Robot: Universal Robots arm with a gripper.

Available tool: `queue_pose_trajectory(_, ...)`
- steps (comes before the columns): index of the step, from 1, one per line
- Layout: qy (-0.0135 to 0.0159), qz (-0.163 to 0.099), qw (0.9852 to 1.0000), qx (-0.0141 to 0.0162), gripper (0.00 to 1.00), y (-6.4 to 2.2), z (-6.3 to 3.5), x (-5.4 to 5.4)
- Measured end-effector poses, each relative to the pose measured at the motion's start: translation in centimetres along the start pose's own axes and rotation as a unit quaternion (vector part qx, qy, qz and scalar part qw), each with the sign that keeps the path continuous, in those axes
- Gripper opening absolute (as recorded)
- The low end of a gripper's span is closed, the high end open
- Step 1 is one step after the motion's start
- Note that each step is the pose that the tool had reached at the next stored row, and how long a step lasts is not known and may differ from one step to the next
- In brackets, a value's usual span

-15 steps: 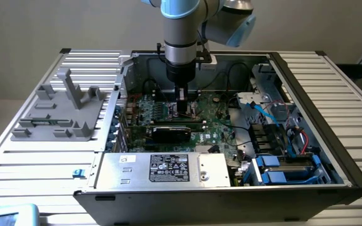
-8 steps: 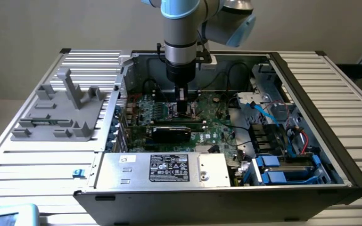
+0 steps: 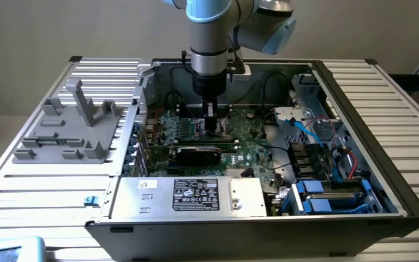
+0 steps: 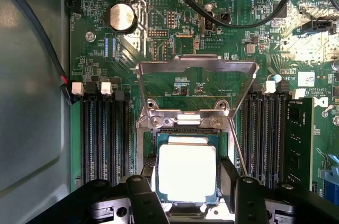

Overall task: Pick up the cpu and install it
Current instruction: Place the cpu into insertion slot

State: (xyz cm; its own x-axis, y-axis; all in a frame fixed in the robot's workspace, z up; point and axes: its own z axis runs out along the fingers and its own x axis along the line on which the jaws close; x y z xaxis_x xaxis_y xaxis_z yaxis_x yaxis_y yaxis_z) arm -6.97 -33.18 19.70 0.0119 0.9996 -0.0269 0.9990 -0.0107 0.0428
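The cpu (image 4: 186, 171), a flat square chip with a bright silver top and a green edge, lies in the socket on the motherboard (image 4: 159, 33). The socket's metal load frame (image 4: 196, 68) stands swung up beyond it. My gripper (image 4: 186, 184) straddles the chip, with its black fingers (image 4: 147, 181) pressed against two opposite edges. In the exterior view the gripper (image 3: 211, 128) reaches straight down into the open computer case (image 3: 355, 109), over the middle of the board.
Memory slots (image 4: 103, 134) flank the socket on both sides, and black cables (image 4: 238, 20) cross the board beyond it. A black card (image 3: 198, 153) and the power supply (image 3: 187, 196) sit in front of the gripper. A grey fixture (image 3: 71, 131) stands on the slatted table at the exterior view's left.
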Motion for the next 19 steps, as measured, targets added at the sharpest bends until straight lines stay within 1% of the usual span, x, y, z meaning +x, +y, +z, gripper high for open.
queue_pose_trajectory(13,0.0001,0.0,1.0,-0.0001,0.56,0.02,0.06,0.0)
queue_pose_trajectory(15,0.0002,0.0,1.0,-0.0007,0.56,0.02,0.06,0.01)
queue_pose_trajectory(19,0.0004,0.0,1.0,-0.0009,0.56,0.01,0.06,-0.03)
